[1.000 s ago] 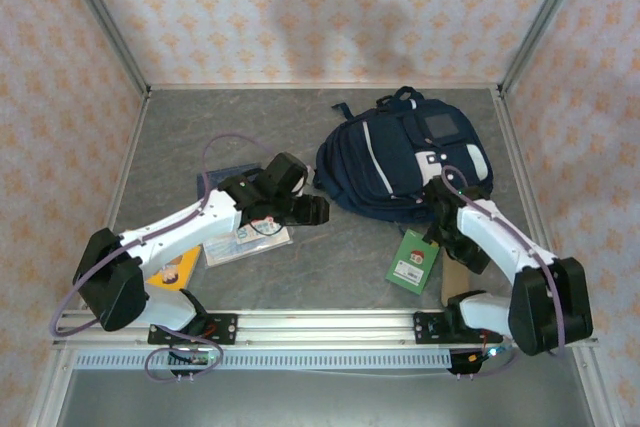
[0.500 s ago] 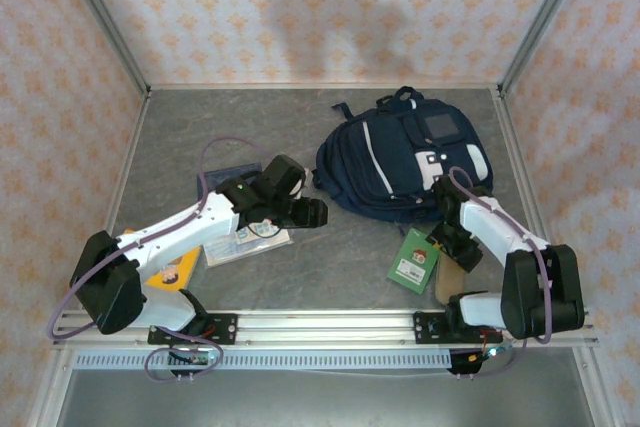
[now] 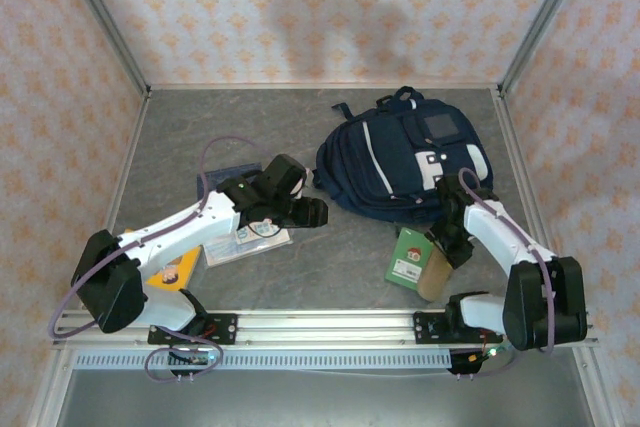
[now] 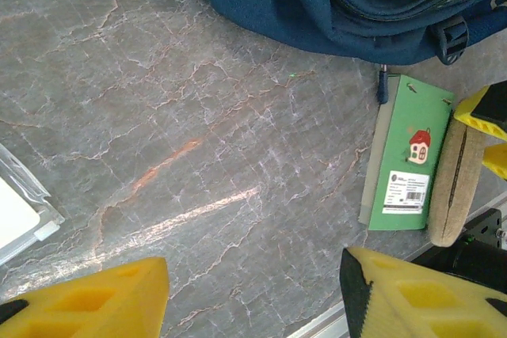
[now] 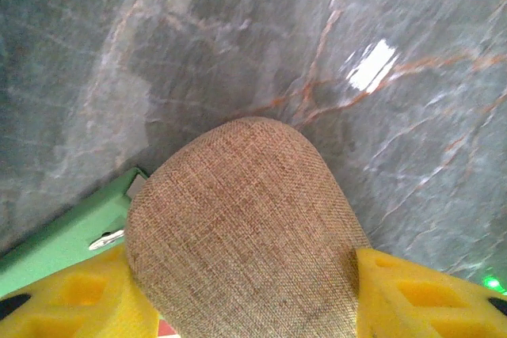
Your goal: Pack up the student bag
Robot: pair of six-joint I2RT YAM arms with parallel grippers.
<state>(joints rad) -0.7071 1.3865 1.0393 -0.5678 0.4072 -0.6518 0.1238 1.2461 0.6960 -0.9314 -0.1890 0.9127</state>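
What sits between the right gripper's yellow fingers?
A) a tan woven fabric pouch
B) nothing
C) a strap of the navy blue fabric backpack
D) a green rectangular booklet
A: the right wrist view shows the tan woven fabric pouch wedged in the right gripper, with its yellow fingers against both sides.

Near the grey marble table's (image 3: 340, 247) front right corner lies a green booklet (image 3: 408, 259), a tan woven pouch (image 3: 436, 275) right against it. Towards the front left, a clear plastic case (image 3: 228, 247) and an orange book (image 3: 178, 269).
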